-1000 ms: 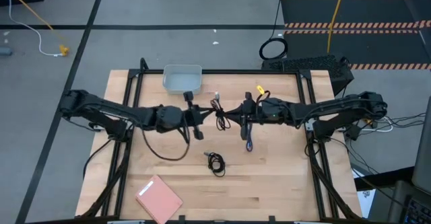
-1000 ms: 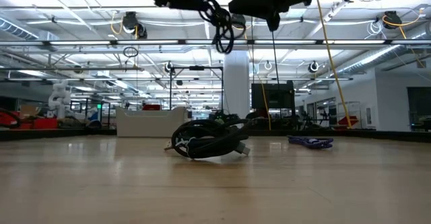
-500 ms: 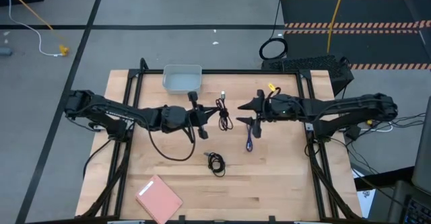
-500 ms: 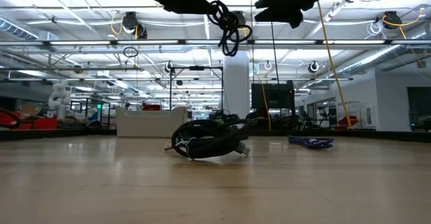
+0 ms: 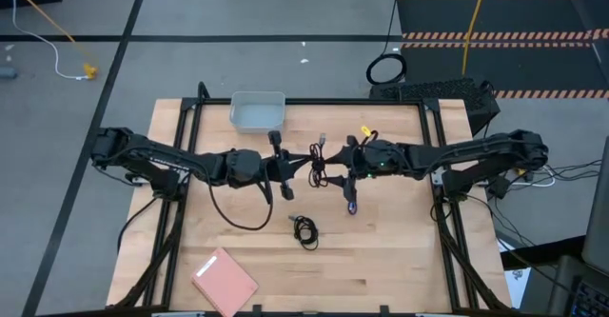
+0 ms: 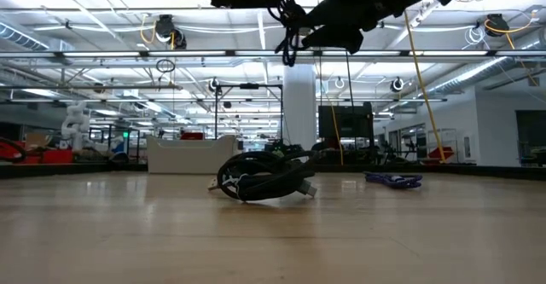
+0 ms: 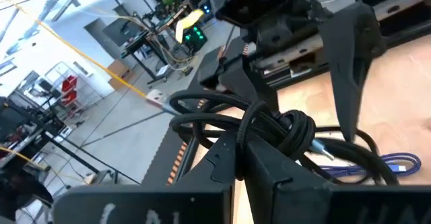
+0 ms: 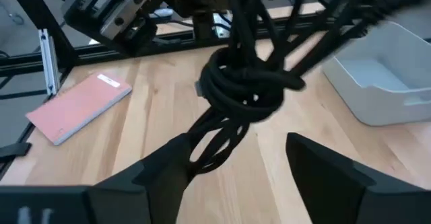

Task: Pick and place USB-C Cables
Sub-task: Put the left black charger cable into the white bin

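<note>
My left gripper (image 5: pixel 290 168) is shut on a black USB-C cable (image 5: pixel 317 164) wound into a knotted bundle (image 8: pixel 246 83), high above the table's middle. My right gripper (image 8: pixel 246 167) faces it from the right, open. Its two fingers stand on either side of the loops (image 8: pixel 217 142) that hang under the bundle. A second black cable (image 5: pixel 304 229) lies coiled on the table nearer the front. A purple-blue cable (image 5: pixel 352 203) lies on the wood below the right gripper. My left gripper pinches the black cable's wound middle (image 7: pixel 277 128) between its two fingers. They come level from the table's left. The bundle is lifted clear of the table, with loops and plug ends sticking out past the fingertips. My right gripper: I cannot tell whether a finger (image 8: pixel 172 167) brushes the hanging loops.
A grey tray (image 5: pixel 258 112) stands at the far edge, left of centre. A pink pad (image 5: pixel 225 281) lies near the front left. A thick black hoop (image 5: pixel 385 69) and a yellow cord (image 5: pixel 473 22) lie on the floor beyond the table.
My right gripper has opened, drawn back toward the table's right edge, then come back left until its fingers flank the held cable. My left gripper has carried the bundle slightly up and toward the right. The two cables on the table have not moved.
</note>
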### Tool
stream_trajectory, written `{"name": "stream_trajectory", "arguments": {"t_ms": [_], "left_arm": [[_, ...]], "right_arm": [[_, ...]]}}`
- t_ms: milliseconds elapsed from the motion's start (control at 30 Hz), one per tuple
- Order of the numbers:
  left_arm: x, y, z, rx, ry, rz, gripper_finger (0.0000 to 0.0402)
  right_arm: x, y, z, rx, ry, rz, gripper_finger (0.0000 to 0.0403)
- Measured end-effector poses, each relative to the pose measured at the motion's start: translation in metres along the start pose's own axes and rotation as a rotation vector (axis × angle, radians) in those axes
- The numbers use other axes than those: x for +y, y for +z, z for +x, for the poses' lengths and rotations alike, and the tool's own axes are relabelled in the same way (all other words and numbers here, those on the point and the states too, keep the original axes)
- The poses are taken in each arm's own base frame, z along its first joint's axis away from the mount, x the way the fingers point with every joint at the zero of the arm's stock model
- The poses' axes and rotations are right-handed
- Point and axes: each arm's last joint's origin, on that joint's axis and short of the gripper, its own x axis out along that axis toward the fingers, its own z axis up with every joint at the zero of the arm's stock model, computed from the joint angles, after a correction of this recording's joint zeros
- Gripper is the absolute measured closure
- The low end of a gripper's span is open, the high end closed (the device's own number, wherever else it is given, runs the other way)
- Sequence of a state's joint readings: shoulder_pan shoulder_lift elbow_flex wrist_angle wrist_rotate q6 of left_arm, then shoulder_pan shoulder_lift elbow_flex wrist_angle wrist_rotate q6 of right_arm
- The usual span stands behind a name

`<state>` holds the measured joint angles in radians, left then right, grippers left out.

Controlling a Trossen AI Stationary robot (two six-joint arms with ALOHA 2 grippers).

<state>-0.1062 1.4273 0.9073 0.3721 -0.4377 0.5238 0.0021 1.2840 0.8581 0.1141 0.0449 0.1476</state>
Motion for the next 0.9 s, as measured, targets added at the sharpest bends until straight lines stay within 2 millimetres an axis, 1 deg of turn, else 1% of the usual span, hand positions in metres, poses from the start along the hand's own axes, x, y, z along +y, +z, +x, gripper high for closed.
{"name": "stream_trajectory", "arguments": {"t_ms": [67, 133, 200, 267, 333, 433, 500, 600, 667, 800, 900], "left_arm": [[0.000, 0.000, 0.000, 0.000, 0.000, 0.010, 0.0380], [0.000, 0.000, 0.000, 0.000, 0.001, 0.020, 0.0387], [0.000, 0.000, 0.000, -0.003, 0.002, 0.024, 0.0393], [0.000, 0.001, 0.000, -0.005, 0.004, 0.021, 0.0391], [0.001, 0.001, 0.000, -0.009, 0.006, 0.009, 0.0376], [0.001, 0.003, -0.001, -0.026, 0.009, -0.015, 0.0343], [-0.002, 0.005, -0.002, -0.037, 0.002, -0.020, 0.0323], [-0.006, 0.010, -0.005, -0.057, -0.007, -0.025, 0.0299], [-0.006, 0.015, -0.010, -0.085, -0.002, -0.037, 0.0285], [-0.006, 0.026, -0.019, -0.139, -0.001, -0.063, 0.0264], [-0.008, 0.032, -0.026, -0.171, -0.013, -0.080, 0.0253]], "right_arm": [[0.000, -0.001, 0.002, -0.001, 0.001, -0.002, 0.0188], [-0.001, -0.001, 0.005, -0.001, -0.003, -0.007, 0.0217], [-0.001, -0.002, 0.005, 0.000, -0.004, -0.019, 0.0251], [-0.001, -0.001, 0.005, -0.010, -0.003, -0.034, 0.0289], [-0.001, 0.000, 0.004, -0.011, -0.002, -0.050, 0.0329], [-0.001, 0.001, -0.002, -0.003, -0.005, -0.078, 0.0384], [-0.001, 0.003, -0.009, -0.005, -0.007, -0.088, 0.0394], [-0.001, 0.005, -0.020, 0.013, -0.007, -0.091, 0.0385], [-0.001, 0.005, -0.027, 0.030, -0.009, -0.097, 0.0386], [-0.002, 0.004, -0.041, 0.071, -0.014, -0.124, 0.0398], [-0.003, 0.001, -0.050, 0.112, -0.017, -0.138, 0.0396]]}}
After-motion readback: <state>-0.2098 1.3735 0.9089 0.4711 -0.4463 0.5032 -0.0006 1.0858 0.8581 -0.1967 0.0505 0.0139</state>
